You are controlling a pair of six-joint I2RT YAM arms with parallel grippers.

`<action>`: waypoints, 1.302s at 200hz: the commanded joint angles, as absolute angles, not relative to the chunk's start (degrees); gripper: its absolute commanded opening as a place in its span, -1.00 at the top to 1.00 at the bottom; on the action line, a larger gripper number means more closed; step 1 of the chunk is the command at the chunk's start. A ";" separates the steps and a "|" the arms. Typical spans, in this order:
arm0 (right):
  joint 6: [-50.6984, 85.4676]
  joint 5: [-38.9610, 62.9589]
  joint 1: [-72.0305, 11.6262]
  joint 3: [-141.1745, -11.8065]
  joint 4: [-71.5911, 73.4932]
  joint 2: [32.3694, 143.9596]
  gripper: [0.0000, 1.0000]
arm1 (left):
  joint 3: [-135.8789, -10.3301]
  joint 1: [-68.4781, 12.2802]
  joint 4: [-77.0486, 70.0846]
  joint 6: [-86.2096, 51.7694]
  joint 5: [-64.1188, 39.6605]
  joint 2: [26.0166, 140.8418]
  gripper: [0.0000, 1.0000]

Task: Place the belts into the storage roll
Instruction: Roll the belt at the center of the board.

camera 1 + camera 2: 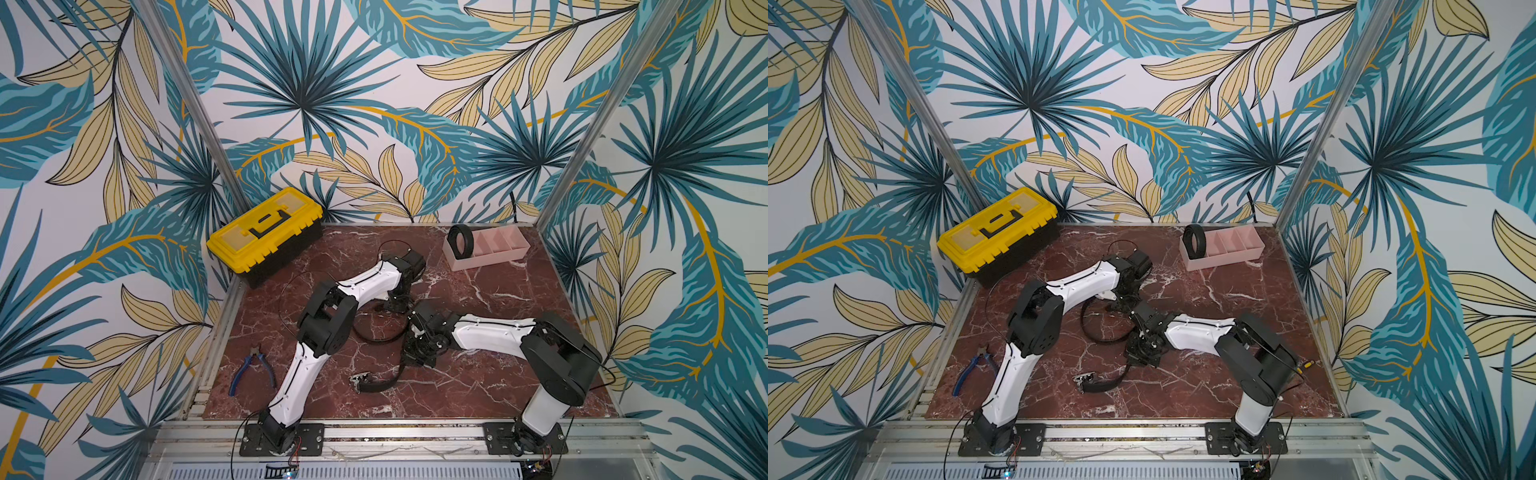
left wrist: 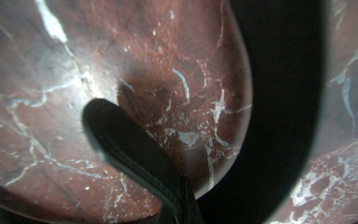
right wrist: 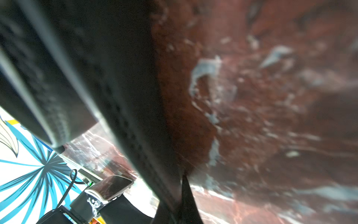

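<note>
Clamps tight with the left gripper on the loose belt, jaws pressed together with only the strap's thickness between them. Shows, in the left wrist view, a short rounded tip of that strap poking out past the jaws over the red marble table, matte black with a stitched edge. Clamps just as tight with the right gripper on the same belt, further along its length; from those jaws runs a flat black band dotted with a row of stitches. Sags between the two sets of jaws in a wide loop lying on the table, in both top views. Trails from the right jaws toward the front edge and ends in a small shiny metal buckle, near those jaws but apart from them. Looks to sweep around beside the left jaws as a broad dark arc, though blur there makes that hard to confirm. Well apart from both sets of jaws, by the back wall: the storage roll, a pale pink tray of four compartments, with the coiled belt standing on edge like a tyre in the end compartment closest to the jaws.
</note>
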State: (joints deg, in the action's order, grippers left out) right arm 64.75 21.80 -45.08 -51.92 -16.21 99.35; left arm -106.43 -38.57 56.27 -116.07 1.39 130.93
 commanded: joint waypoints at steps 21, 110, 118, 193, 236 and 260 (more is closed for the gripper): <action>74.59 19.81 -45.09 -47.68 -7.61 100.33 0.99 | -95.64 -38.16 55.79 -123.77 1.43 127.57 1.00; 72.25 18.47 -45.18 -47.02 -11.78 96.34 0.31 | -93.60 -38.13 55.79 -128.49 -0.17 126.10 1.00; 69.88 18.04 -45.17 -47.20 -14.59 95.25 0.20 | -93.68 -38.01 55.82 -128.35 -0.31 126.28 1.00; 58.83 4.48 -43.59 -43.42 -21.10 77.51 -0.23 | -92.39 -36.99 55.81 -124.79 -2.83 125.48 1.00; 56.76 6.18 -40.34 -54.31 -18.10 91.75 -0.22 | -91.71 -36.46 55.85 -125.33 -4.20 124.80 1.00; 57.99 5.85 -40.37 -59.07 -16.50 97.86 -0.20 | -91.67 -36.27 55.79 -125.88 -5.30 124.85 1.00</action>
State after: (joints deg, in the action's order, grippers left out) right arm 58.24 7.05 -40.36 -54.81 -17.74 93.51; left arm -94.39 -36.88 53.47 -118.98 -1.67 123.57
